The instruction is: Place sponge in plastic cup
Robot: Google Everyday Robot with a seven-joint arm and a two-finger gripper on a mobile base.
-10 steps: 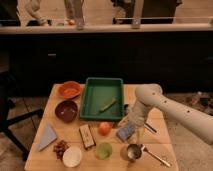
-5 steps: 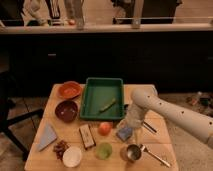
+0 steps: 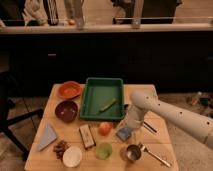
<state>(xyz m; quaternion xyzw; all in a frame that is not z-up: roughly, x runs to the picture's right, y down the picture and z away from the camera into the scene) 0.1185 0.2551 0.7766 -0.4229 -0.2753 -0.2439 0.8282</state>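
Gripper [image 3: 131, 124] is hovering low over the right half of the wooden table [image 3: 167, 144], just off the green tray's [image 3: 103, 80] front right corner and right at the sponge [image 3: 124, 133]. Whether I am clamping the pad or only meeting it, I cannot tell.

Sponge is sitting tilted, just right of the orange ball [image 3: 104, 128] and just behind the metal cup [image 3: 133, 152]. Plastic cup [image 3: 104, 150] is standing near the front edge, forward-left of the sponge, near but apart.

Handling, my judgement:
- The pad is looking light, soft and squashable, neither fragile nor slippery.
- I am favouring a hold across its short width, mid-body. A corner pinch may let it droop.
- The cup is probably light and easily tipped, and its mouth is small, so an end-first entry suits.

Surface: flat wood, crowded. Room: dim, with dark cabinets running behind.
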